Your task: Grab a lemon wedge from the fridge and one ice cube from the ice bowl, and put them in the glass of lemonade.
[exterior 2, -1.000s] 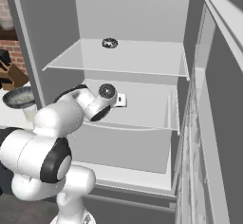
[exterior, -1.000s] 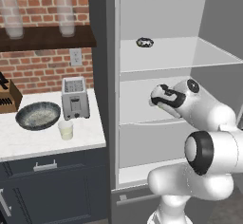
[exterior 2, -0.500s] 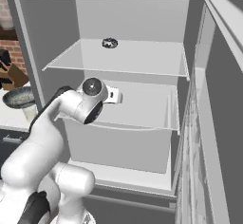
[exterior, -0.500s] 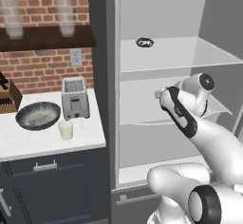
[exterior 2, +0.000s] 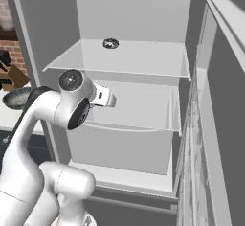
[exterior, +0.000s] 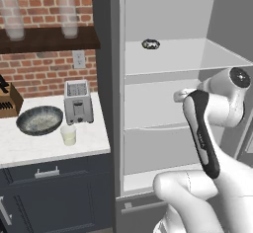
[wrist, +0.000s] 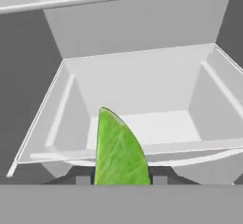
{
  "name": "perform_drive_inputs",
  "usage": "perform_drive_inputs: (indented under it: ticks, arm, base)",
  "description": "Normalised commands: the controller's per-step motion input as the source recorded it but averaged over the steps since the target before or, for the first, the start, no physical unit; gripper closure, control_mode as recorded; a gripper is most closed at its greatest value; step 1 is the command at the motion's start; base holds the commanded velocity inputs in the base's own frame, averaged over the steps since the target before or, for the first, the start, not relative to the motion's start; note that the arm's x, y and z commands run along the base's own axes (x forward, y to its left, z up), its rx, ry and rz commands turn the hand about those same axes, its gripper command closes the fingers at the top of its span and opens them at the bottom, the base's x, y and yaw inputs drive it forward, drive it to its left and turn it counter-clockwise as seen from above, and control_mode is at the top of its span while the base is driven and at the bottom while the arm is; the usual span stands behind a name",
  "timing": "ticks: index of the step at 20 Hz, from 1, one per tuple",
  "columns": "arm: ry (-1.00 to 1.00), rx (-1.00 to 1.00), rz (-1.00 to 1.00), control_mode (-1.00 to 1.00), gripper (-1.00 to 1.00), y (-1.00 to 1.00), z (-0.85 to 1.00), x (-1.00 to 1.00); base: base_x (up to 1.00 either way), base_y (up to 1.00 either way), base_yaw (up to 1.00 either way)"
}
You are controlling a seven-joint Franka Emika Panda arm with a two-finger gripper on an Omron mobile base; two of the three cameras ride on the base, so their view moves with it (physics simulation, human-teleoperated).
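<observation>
Since a second ago the arm has swung up and back, drawing the pincer (wrist: 121,180) back from over the middle shelf toward the fridge (exterior: 163,19) opening. Wedge (wrist: 119,149) is pinched between the nearly closed jaws, standing point-up right at the tips, with the middle shelf now lying ahead of and below it. Grip looks slim: a slick, tapered piece held only at its base could squirt out if the wrist turns fast on the swing out. Just above the pincer sits the upper shelf (exterior 2: 124,60), carrying a small dark ring (exterior: 150,44); lifting too steeply could knock the hand on its front edge. Well off to the pincer's left on the counter (exterior: 29,150) wait the glass (exterior: 68,135) and bowl (exterior: 39,120), beside the toaster (exterior: 78,101), so a long carry follows, and the door (exterior 2: 215,124) stands close on the right.
</observation>
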Motion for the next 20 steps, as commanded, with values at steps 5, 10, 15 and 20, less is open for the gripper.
perform_drive_inputs:
  ticks: [5, 10, 15, 20]
  arm:
    - [0.06, 0.03, -0.10, -1.00, 1.00, 0.00, 0.83, -1.00]
    - [-0.04, 0.00, 0.01, -1.00, 1.00, 0.34, 0.51, -0.99]
    - [-0.18, 0.00, 0.07, -1.00, 1.00, 0.62, 0.00, -0.58]
    - [-0.02, 0.00, 0.02, -1.00, 1.00, 0.11, 0.02, -0.07]
  base:
    - [0.00, 0.00, 0.00]
    - [0.00, 0.00, 0.00]
    - [0.00, 0.00, 0.00]
    - [0.00, 0.00, 0.00]
